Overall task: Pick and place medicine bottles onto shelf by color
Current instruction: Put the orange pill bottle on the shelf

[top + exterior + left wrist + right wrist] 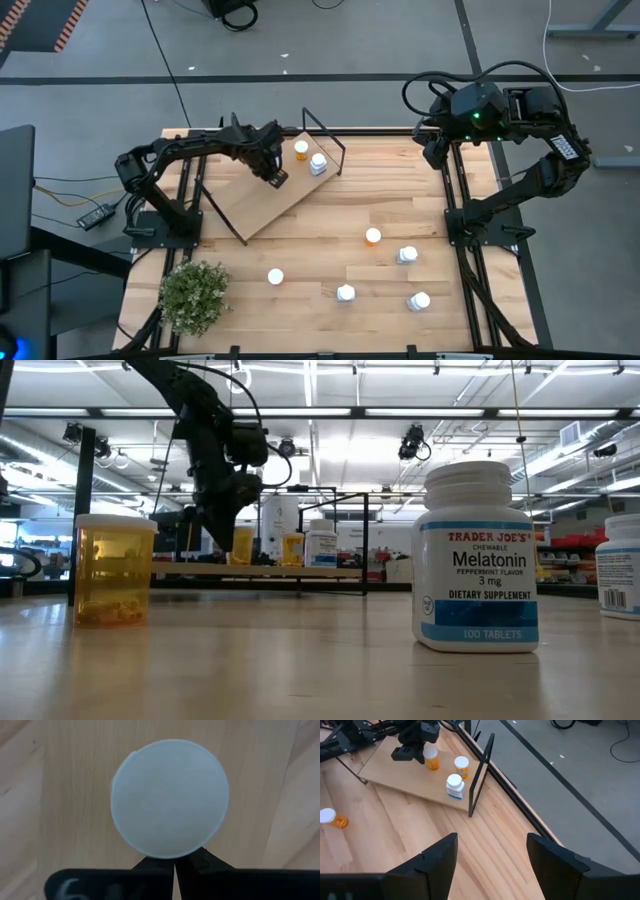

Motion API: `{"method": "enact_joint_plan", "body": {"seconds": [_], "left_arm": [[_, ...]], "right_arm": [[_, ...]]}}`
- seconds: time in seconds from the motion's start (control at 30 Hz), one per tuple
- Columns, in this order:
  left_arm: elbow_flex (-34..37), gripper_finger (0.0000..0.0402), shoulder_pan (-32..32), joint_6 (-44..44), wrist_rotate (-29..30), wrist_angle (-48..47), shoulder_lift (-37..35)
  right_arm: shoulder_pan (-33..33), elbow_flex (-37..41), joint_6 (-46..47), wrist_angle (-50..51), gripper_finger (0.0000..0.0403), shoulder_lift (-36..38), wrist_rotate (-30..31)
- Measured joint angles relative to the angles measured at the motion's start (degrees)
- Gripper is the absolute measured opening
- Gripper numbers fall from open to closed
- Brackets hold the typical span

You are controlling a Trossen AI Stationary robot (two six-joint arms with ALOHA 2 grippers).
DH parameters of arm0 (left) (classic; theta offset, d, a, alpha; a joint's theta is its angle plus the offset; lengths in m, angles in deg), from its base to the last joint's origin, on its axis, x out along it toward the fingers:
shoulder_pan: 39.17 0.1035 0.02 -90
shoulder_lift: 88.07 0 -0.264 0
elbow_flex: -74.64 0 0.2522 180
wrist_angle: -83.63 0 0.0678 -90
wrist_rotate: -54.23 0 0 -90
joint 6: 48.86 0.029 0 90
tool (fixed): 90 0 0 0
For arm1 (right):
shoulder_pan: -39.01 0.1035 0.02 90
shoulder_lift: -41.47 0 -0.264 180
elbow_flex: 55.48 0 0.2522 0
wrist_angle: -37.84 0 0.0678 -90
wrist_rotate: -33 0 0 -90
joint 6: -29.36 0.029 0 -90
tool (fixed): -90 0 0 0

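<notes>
On the shelf, a light-wood board lying askew at the table's far left, stand three medicine bottles: an orange one, a white one and another orange one. My left gripper is shut and points steeply down right beside that last bottle. Its white cap fills the left wrist view, just past the fingertips. My right gripper hangs open and holds nothing, high over the table's far right corner. Several more bottles stand loose on the tabletop. My left gripper has its shut fingertips close against the side of the orange bottle, below the cap's rim. The cap hides that spot, so I cannot tell whether they touch. The bottle stands upright on the shelf board.
An orange bottle and white ones stand on the near right tabletop, with another orange bottle nearer the middle. A small green plant sits at the near left corner. Black wire frames rise at the shelf's ends.
</notes>
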Motion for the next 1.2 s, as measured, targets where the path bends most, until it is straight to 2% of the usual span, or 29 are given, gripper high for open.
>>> {"method": "enact_joint_plan", "body": {"seconds": [0.5,0.63,0.87,1.07,1.2], "left_arm": [[0.0,0.0003,2.7,0.0,0.0,3.4,0.0],[0.0,0.0013,2.6,-1.0,0.0,3.2,0.0],[0.0,0.0019,2.3,-5.3,-0.4,-3.9,-3.5],[-1.4,0.0007,0.5,-9.3,-0.5,-4.6,-10.2],[-5.9,0.0010,-1.1,-10.1,0.4,-4.4,-12.6]], "right_arm": [[0.0,0.0,1.4,0.0,0.0245,0.0,0.0],[0.0,0.0,1.4,0.0,0.0245,0.0,0.0],[0.0,0.0,1.2,0.0,0.0245,0.0,-0.1],[0.0,0.0,0.3,-0.3,0.0245,-2.5,-6.8],[0.0,0.1,-3.1,0.0,0.0245,-7.2,-12.3]]}}
